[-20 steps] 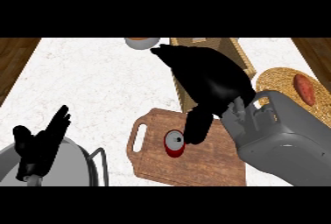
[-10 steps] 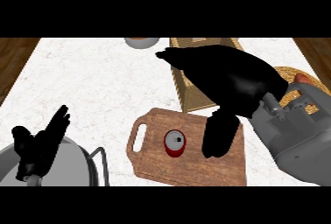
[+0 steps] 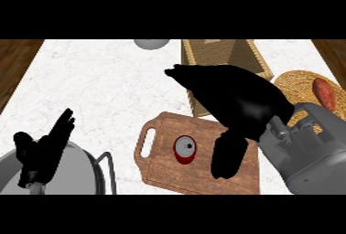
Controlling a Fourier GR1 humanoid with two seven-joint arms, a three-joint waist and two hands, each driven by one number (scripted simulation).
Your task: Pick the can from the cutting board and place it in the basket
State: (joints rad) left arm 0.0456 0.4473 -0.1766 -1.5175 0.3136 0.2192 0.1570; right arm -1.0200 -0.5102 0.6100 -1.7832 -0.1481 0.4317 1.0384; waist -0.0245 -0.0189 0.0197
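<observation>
Wood-grained cutting board (image 3: 236,176); shiny metal-topped can (image 3: 184,149); woven wicker basket (image 3: 196,57) at twelve o'clock; speckled stone counter (image 3: 101,91); matt black right hand (image 3: 236,103).

basket (image 3: 209,50): near end hidden behind right hand (image 3: 236,103), far end cut by upper band | cutting board (image 3: 162,164): right part covered by fingers (image 3: 228,157) | pot (image 3: 88,173): cut by lower band | grey bowl (image 3: 151,43): cut at top | woven plate (image 3: 297,84): runs off right edge
</observation>
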